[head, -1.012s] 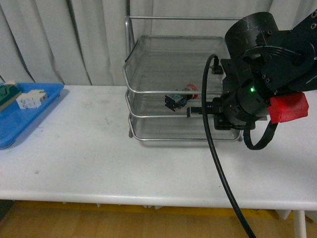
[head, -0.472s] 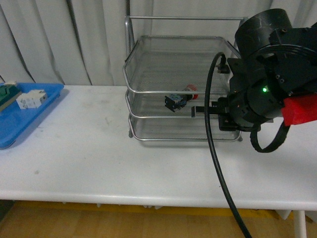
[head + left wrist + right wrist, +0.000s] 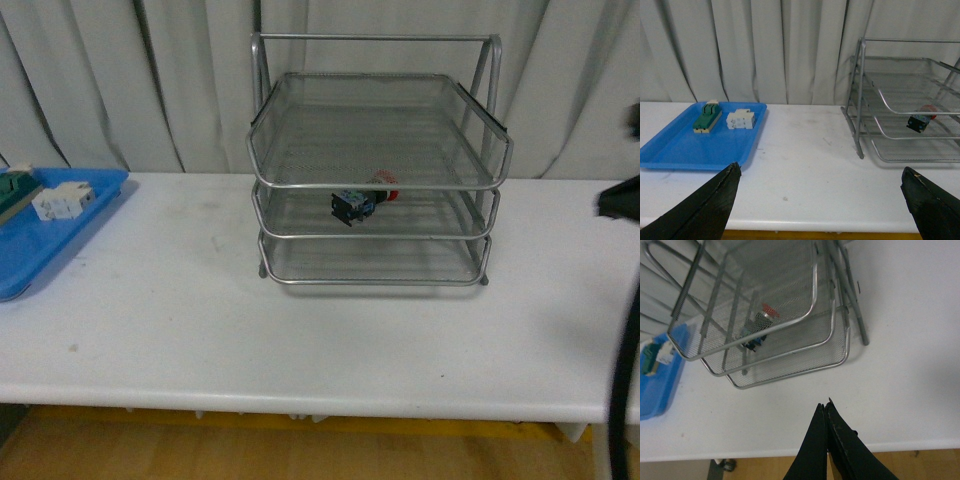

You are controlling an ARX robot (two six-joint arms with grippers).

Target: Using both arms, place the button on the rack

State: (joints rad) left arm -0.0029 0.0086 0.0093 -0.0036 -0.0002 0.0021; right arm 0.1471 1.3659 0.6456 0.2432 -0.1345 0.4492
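The button (image 3: 360, 201), red cap on a black-and-blue body, lies on its side on the middle shelf of the silver wire rack (image 3: 270, 160). Nothing holds it. In the left wrist view the button (image 3: 918, 120) shows through the rack (image 3: 859, 100), far from my left gripper (image 3: 820, 172), which is open and empty over the table's front edge. My right gripper (image 3: 826, 406) is shut on nothing, back from the rack (image 3: 832, 335) above the near table edge. The button (image 3: 759, 324) shows through the mesh there. Only a blurred piece of the right arm (image 3: 618, 200) shows in the front view.
A flat blue tray (image 3: 60, 240) sits at the table's left end and holds a green-topped block (image 3: 707, 118) and a white component (image 3: 741, 120). Grey curtains hang behind the table. A dark cable (image 3: 622, 400) hangs at the right edge.
The right arm has drawn away from the front of the rack to the right, nearly out of the front view. The button stays on the middle shelf.
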